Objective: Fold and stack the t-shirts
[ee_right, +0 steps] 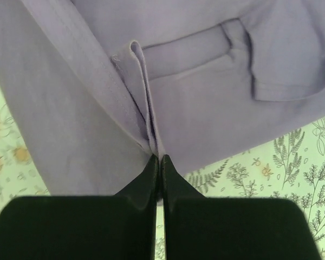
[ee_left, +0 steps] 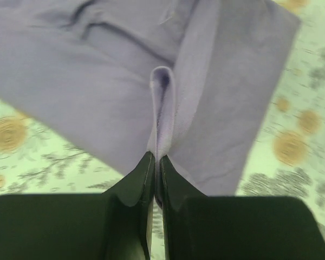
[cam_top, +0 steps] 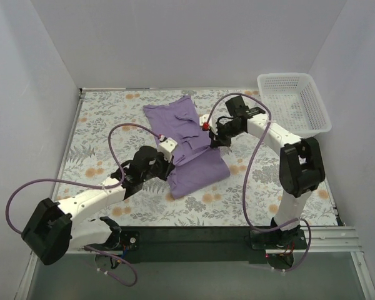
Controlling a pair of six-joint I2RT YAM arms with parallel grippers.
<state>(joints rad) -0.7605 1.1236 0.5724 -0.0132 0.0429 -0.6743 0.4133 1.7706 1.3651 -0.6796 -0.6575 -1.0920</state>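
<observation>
A lavender-purple t-shirt (cam_top: 190,147) lies partly folded in the middle of the floral table, running from back left to front right. My left gripper (cam_top: 172,159) sits at its left edge, shut on a pinched ridge of the cloth (ee_left: 163,116). My right gripper (cam_top: 214,140) is at the shirt's right edge, shut on another raised fold of the t-shirt (ee_right: 143,92). A sleeve (ee_right: 284,59) shows in the right wrist view. Both pinched folds stand up between the black fingers (ee_left: 132,184).
A white lattice basket (cam_top: 294,103) stands at the back right corner of the table. The floral tablecloth (cam_top: 100,125) lies bare to the left of the shirt. White walls close in the table on three sides.
</observation>
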